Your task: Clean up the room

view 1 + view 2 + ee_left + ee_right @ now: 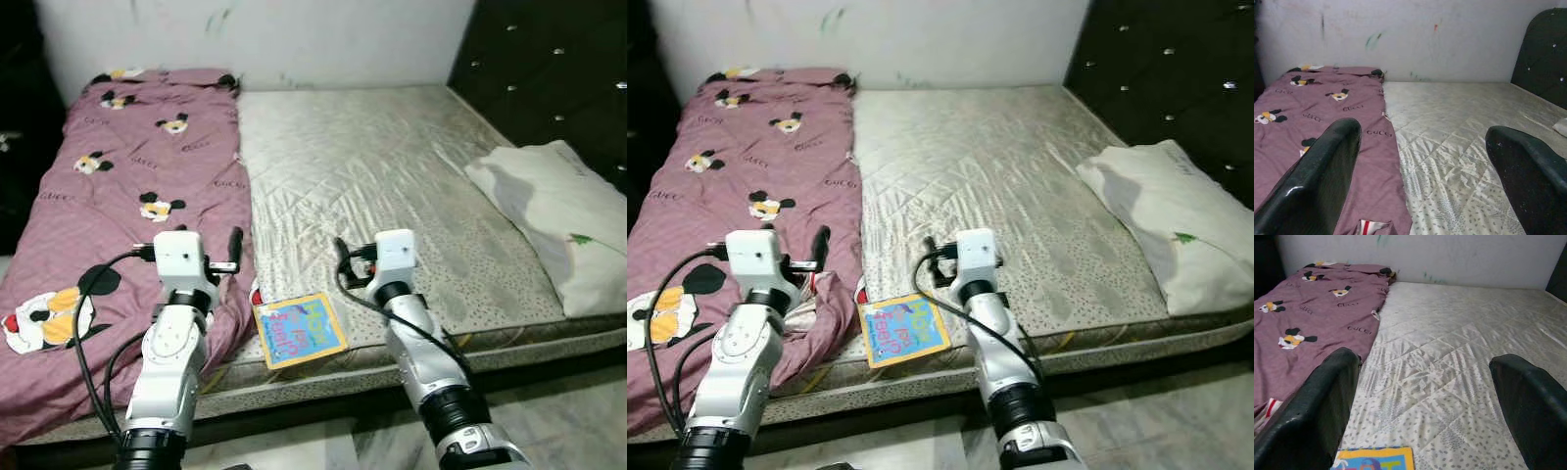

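Both grippers, left (1420,171) and right (1422,406), are wide open and empty, the left over the pink blanket, the right over the grey quilted mattress (392,166); the right wrist view shows the colourful book (1374,458)

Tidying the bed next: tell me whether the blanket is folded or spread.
Spread: the blanket lies flat along the mattress's left side, only its near corner bunched by the book.
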